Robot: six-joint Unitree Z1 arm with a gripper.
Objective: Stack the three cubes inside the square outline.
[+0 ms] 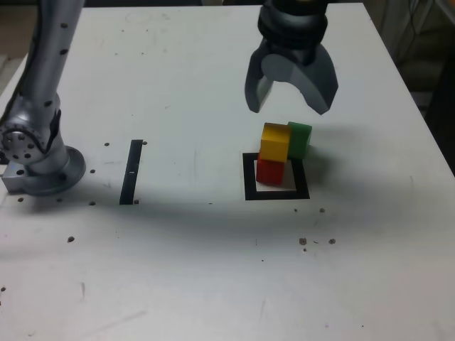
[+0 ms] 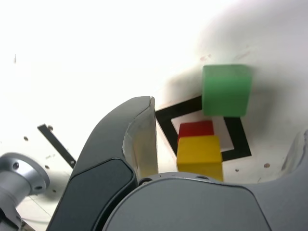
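The gripper (image 1: 290, 103) hangs in the air above the cubes, and its two jaws are spread wide apart. Nothing is between them. It touches none of the cubes.

Right under it is the yellow cube (image 1: 274, 141). The yellow cube sits on top of the red cube (image 1: 269, 171). It leans out a little past the red one, so the two are not lined up neatly. The red cube stands on the white middle of the square outline (image 1: 250, 177), close to the corner of the outline that lies toward the far edge of the table and the exterior view's left.

The green cube (image 1: 300, 139) is just beside the yellow cube, on the exterior view's right. It looks about as high up as the yellow one. I cannot tell if it rests on anything, or if it touches the yellow cube. In the wrist view the green cube (image 2: 226, 90) shows over the far edge of the outline's black tape.

The white table (image 1: 213, 270) carries all of this. Farther toward the exterior view's left lies a straight strip of black tape (image 1: 131, 172). Past that strip, near the table's edge on that side, stands the arm's round silver base (image 1: 43, 167). Small dark specks dot the table top.
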